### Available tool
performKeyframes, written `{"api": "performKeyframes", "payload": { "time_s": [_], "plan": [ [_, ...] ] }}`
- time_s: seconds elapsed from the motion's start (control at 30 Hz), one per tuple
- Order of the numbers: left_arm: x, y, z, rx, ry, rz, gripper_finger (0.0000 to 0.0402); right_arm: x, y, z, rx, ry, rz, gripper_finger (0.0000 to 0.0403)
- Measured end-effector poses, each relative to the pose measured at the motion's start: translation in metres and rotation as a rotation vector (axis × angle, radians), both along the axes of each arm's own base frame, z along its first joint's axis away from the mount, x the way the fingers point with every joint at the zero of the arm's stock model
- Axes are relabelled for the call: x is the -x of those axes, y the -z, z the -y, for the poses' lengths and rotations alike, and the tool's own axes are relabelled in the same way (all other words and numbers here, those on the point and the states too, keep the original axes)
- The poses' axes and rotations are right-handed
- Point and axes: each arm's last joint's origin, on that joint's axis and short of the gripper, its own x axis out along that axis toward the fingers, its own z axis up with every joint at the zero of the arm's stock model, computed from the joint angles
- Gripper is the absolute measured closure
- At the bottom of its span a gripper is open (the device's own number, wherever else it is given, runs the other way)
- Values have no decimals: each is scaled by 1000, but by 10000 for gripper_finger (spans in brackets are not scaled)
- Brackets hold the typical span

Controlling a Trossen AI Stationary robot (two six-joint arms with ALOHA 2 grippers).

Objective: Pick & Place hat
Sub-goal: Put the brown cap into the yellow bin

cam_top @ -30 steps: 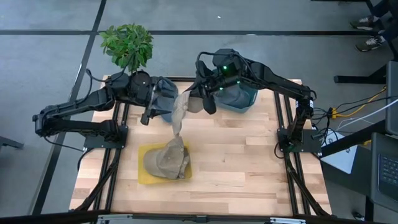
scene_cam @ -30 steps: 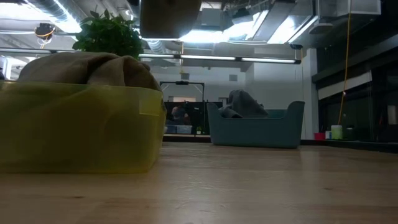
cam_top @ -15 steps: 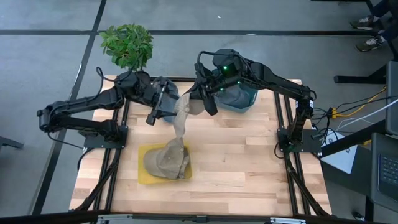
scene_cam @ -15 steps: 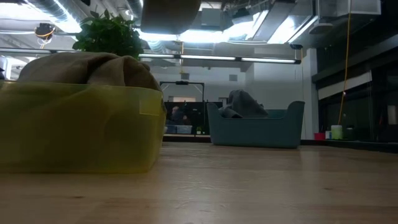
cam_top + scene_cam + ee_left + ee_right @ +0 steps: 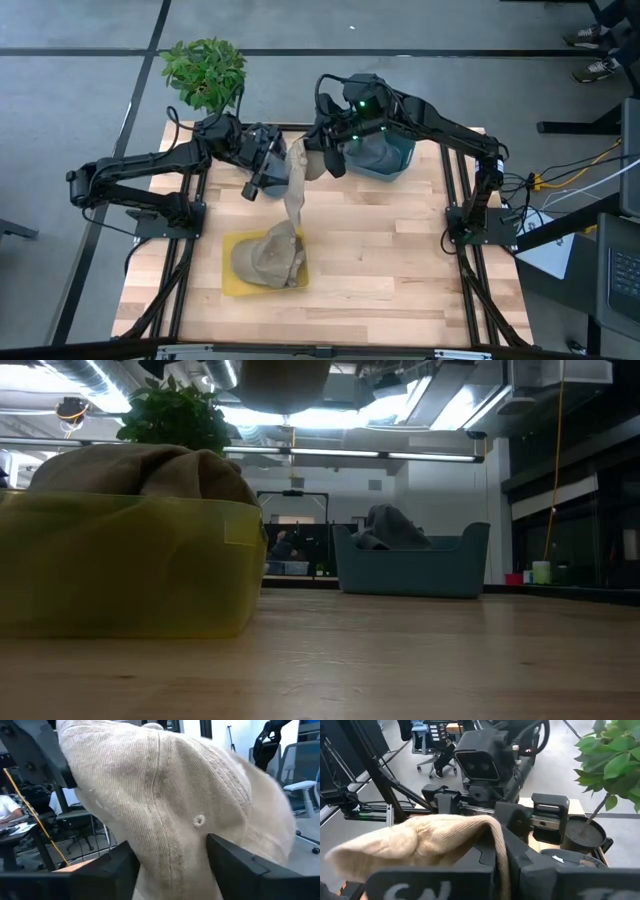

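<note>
While the right gripper [image 5: 318, 160] pinched the top edge of a beige hat [image 5: 294, 190] with its fingers shut on the fabric, the hat hung in the air over the middle of the wooden table [image 5: 390, 250], its lower end dangling well above the height of the yellow bin [image 5: 232, 285]. The left gripper [image 5: 268, 180] was at the hat's side, and the left wrist view showed its fingers [image 5: 120, 870] spread on either side of the corduroy cloth [image 5: 165, 810]; whether they pressed on it could not be told. The yellow bin held a pile of tan hats [image 5: 268, 258], heaped above its rim in the low view [image 5: 130, 465]. A teal bin [image 5: 385, 158] at the table's far edge held dark grey cloth items [image 5: 385, 525]. A potted plant [image 5: 205, 72] stood at the far left corner.
</note>
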Motion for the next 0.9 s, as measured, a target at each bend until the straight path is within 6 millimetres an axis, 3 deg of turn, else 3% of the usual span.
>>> {"api": "performKeyframes", "payload": {
  "time_s": [0.43,0.63,0.9],
  "plan": [
    [0,1,-2,17,-22,-17,388,1,2,0,-33,-33,-21,394],
    [6,7,-4,171,-37,-142,385,4,3,-1,-144,-125,-47,357],
    [21,9,9,274,-27,-264,390,29,10,15,-341,-144,-222,270]
  ]
}}
